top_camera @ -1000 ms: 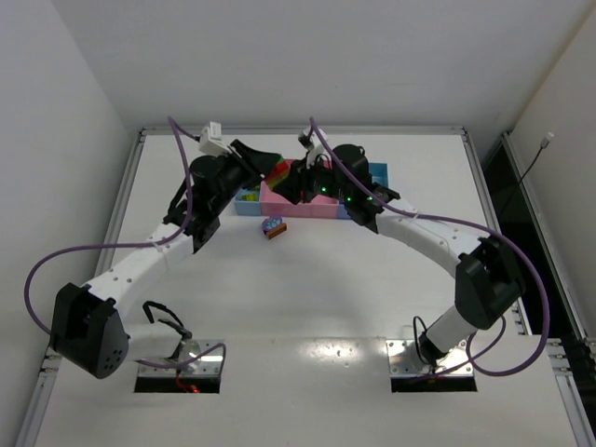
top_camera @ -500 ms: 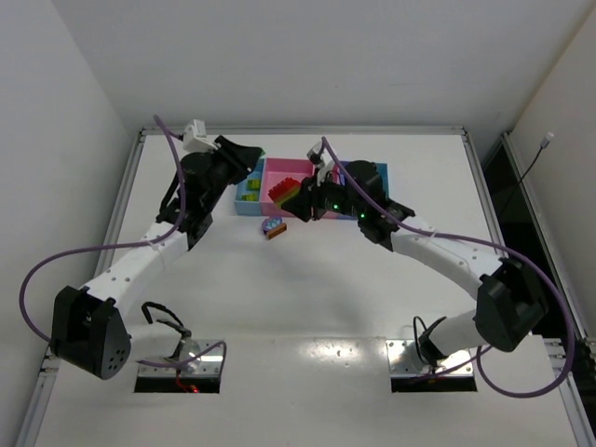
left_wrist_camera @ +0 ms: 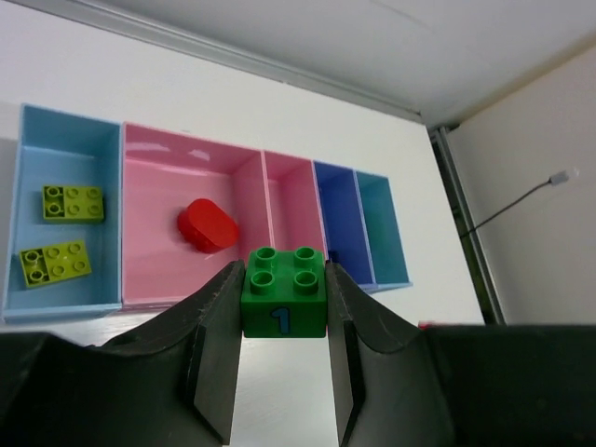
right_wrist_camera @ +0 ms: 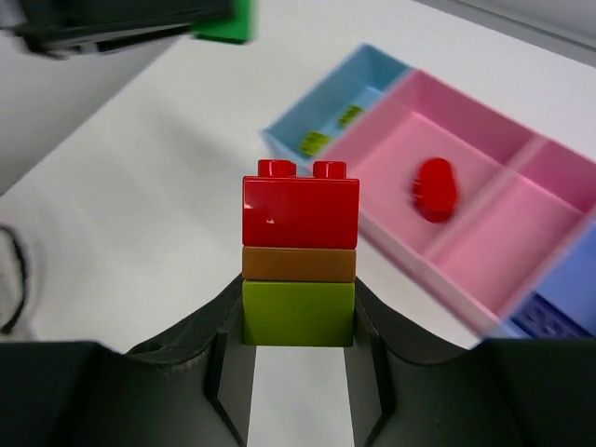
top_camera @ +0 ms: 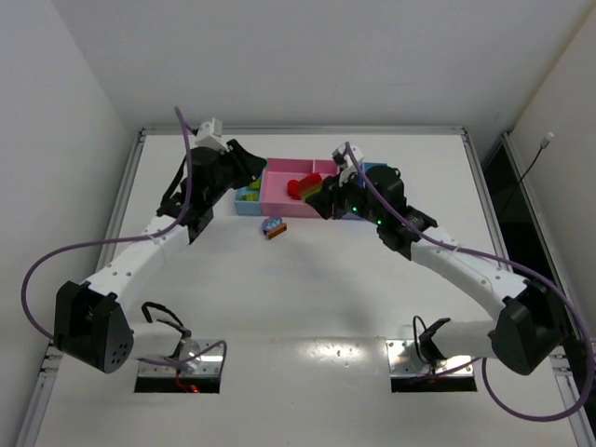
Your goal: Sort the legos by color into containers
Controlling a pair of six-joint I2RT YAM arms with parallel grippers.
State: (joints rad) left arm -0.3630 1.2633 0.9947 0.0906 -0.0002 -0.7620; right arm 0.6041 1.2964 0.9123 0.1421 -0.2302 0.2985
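- The left gripper [left_wrist_camera: 283, 281] is clamped on a green lego brick [left_wrist_camera: 284, 300]. The brick has four studs on top and a blue "1" on its near face, and one finger presses each side.
- In the left wrist view the green brick sits between the fingertips. It shows in front of the near wall of the containers, where the wide pink bin [left_wrist_camera: 158, 177] meets the narrow pink bin [left_wrist_camera: 293, 200].
- The right gripper [right_wrist_camera: 298, 300] grips a small upright stack of legos. The stack is a red brick [right_wrist_camera: 300, 212] on top, a thin brown plate [right_wrist_camera: 298, 264] under it, and a lime-green brick [right_wrist_camera: 298, 313] at the bottom. The fingers close on the lime-green brick.
- In the right wrist view this stack is held above the white table [top_camera: 307, 279], on the near side of the bin row.
- The left-end light-blue bin [left_wrist_camera: 70, 144] holds two lime-green bricks, one [left_wrist_camera: 73, 203] behind the other [left_wrist_camera: 54, 262].
- A rounded red piece [left_wrist_camera: 208, 225] lies on the floor of the wide pink bin.
- To the right of the narrow pink bin come a periwinkle-blue bin [left_wrist_camera: 337, 205] and a second light-blue bin [left_wrist_camera: 377, 214].
- A loose lego [top_camera: 273, 227], purple with an orange-red edge, lies on the table just in front of the bins. It is apart from both grippers.
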